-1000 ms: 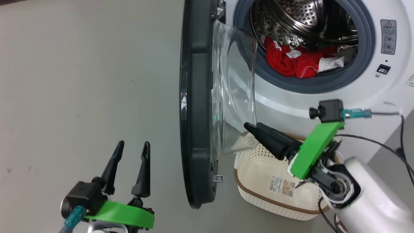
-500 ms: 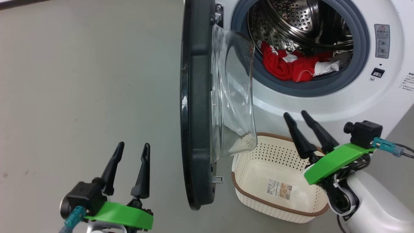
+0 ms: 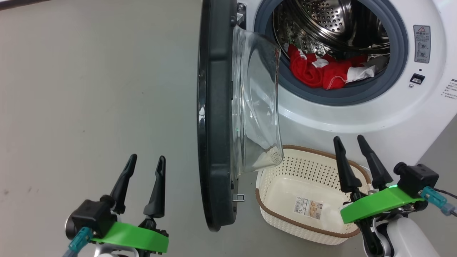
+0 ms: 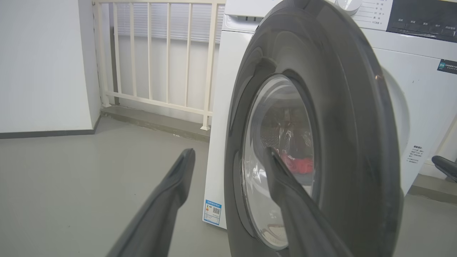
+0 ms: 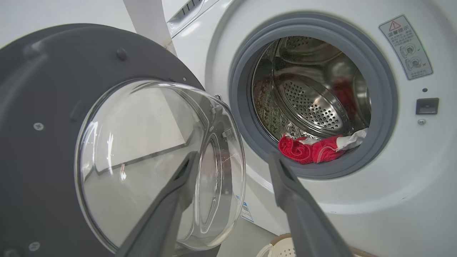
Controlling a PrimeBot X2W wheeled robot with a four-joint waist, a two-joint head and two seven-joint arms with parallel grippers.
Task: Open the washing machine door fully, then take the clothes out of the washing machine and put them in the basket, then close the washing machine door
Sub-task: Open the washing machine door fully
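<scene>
The washing machine (image 3: 360, 117) stands with its door (image 3: 216, 117) swung out edge-on, the glass bowl (image 3: 255, 103) bulging to the right. Red clothes (image 3: 323, 73) with white parts lie at the drum's front lip, also seen as clothes (image 5: 314, 150) in the right wrist view. The cream basket (image 3: 307, 200) sits on the floor below the opening, with nothing but a sticker inside. My right gripper (image 3: 348, 141) is open above the basket's right side, fingers pointing at the machine. My left gripper (image 3: 146, 160) is open on the door's outer side, facing the door (image 4: 314, 135).
Grey floor (image 3: 93, 89) stretches to the left of the door. A white railing (image 4: 153, 53) and a wall stand beyond the machine in the left wrist view. A cable trails from my right wrist camera (image 3: 416, 178).
My right gripper has pulled back from the door's glass bowl, swung right and turned its fingers up toward the machine. The head camera shifted slightly. The left gripper has stayed put.
</scene>
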